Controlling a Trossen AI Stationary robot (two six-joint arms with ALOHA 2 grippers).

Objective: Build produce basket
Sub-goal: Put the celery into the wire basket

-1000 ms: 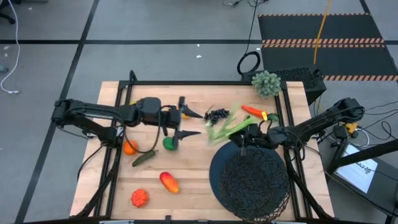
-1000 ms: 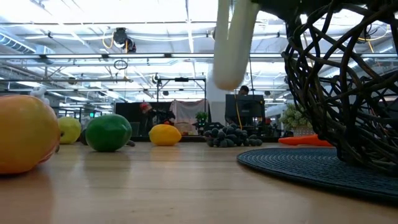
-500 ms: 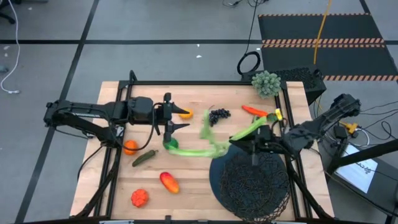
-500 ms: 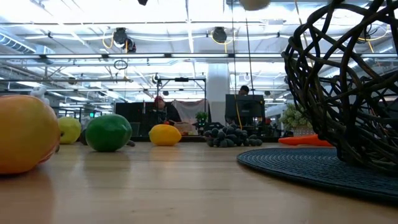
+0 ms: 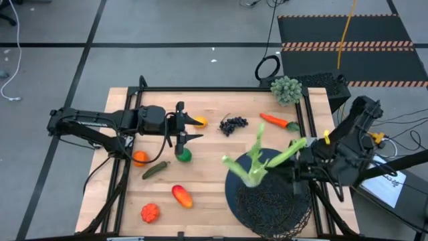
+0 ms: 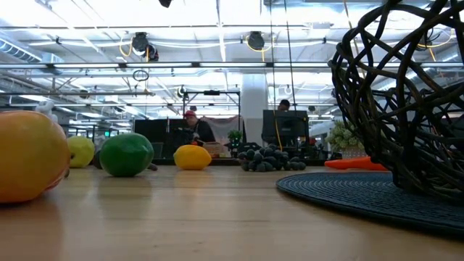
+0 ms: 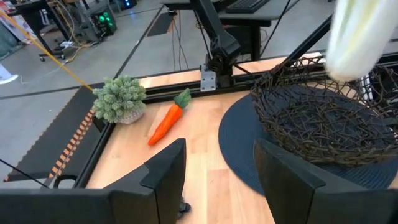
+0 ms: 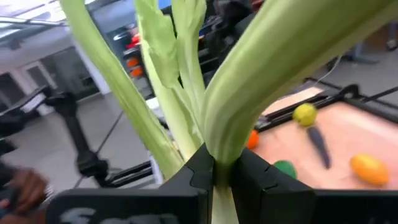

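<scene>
Holding celery stalk (image 5: 262, 163), pale green, leafy, over basket (image 5: 271, 201) | right gripper (image 5: 299, 168) jaws pinching it | left gripper (image 5: 182, 131) jaws spread

No text, label, brand, number or sign can be read in any of the views.
</scene>
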